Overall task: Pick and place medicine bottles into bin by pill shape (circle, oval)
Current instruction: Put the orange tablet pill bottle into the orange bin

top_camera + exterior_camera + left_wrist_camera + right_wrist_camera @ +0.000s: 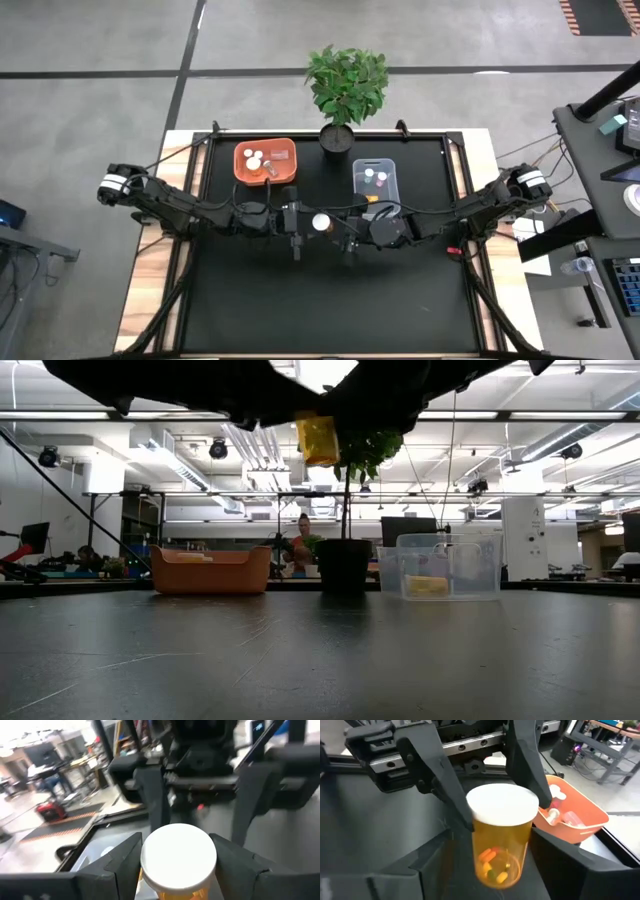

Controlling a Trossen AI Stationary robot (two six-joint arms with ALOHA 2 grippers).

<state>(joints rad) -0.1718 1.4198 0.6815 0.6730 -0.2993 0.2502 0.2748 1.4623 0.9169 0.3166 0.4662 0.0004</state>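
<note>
**Bottle handover hangs over mid-table**

Amber medicine bottle (501,837) sits high above the mat, clamped by the left gripper (303,222); the right gripper (350,232) stands with fingers apart around it. A loose pinch could drop it short of the orange bin (265,161) or clear bin (376,182) at the far edge.

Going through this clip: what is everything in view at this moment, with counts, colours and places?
bottle: one, amber with white cap, held above the table's middle
binned bottles: a few, white-capped, in both bins; exact count unclear
orange bin: one, at the table's far side
clear bin: one, beside the plant, opposite the orange bin
plant: one, green in a black pot, between the bins
table: one, black top
person: one, far behind the table
left gripper: shut on the bottle's cap
right gripper: open around the bottle's body
</note>
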